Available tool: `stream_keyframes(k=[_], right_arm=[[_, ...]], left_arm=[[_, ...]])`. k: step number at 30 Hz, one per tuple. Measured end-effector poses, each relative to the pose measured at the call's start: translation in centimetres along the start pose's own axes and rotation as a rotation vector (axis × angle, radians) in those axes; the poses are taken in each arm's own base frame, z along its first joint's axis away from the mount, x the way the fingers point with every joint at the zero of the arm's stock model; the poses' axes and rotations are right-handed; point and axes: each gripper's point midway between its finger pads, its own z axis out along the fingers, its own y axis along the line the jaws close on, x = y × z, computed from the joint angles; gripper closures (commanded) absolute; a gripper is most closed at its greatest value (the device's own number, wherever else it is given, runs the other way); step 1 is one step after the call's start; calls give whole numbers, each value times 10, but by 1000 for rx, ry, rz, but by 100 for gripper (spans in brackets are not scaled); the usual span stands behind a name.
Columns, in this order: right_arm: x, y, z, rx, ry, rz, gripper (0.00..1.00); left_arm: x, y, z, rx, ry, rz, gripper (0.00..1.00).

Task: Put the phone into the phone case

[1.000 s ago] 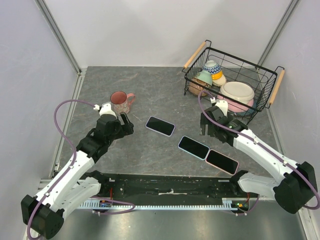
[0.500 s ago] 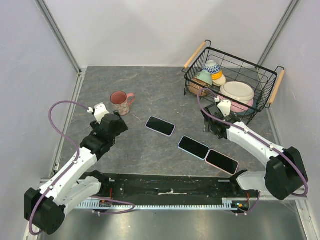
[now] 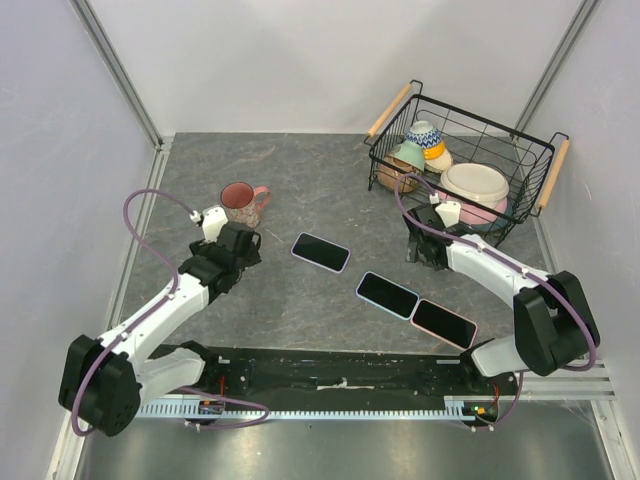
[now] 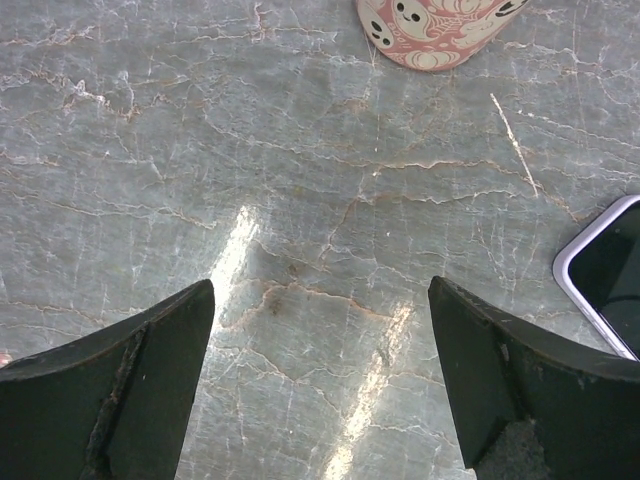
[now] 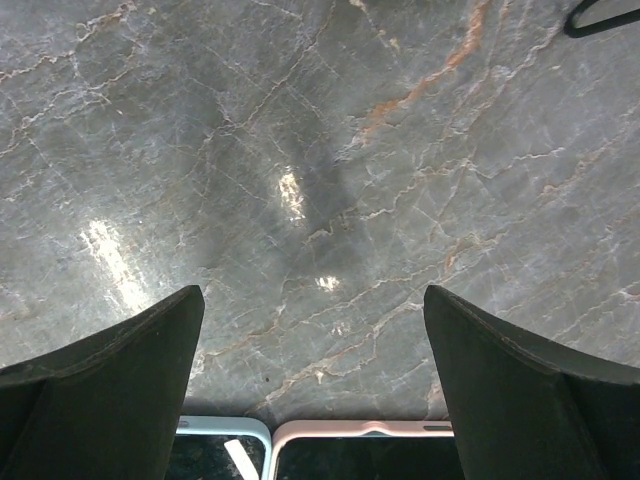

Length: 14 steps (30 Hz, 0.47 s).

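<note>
Three dark-screened phones lie in a diagonal row on the table. One has a lavender rim, one sits in a light blue phone case, and one sits in a pink phone case. My left gripper hangs open over bare table, left of the lavender-rimmed phone and below the mug. My right gripper is open too, just beyond the top edges of the blue and pink cases. Neither gripper holds anything.
A pink patterned mug stands just behind the left gripper. A black wire basket with bowls and a plate stands at the back right, close behind the right gripper. White walls enclose the table.
The right gripper has come down lower between the cased phones and the basket. The left gripper has shifted slightly left near the mug. Both stay open.
</note>
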Motion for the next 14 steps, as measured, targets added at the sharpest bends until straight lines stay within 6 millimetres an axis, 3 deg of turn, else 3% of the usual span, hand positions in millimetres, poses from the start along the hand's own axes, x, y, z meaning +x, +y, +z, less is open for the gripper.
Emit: stream_keyframes(k=[10, 14], right_arm=[[-12, 8, 8, -51, -14, 40, 2], [-25, 0, 1, -55, -113, 94, 2]], left_arm=[[-6, -10, 7, 10, 4, 86, 4], [-12, -18, 7, 58, -28, 106, 5]])
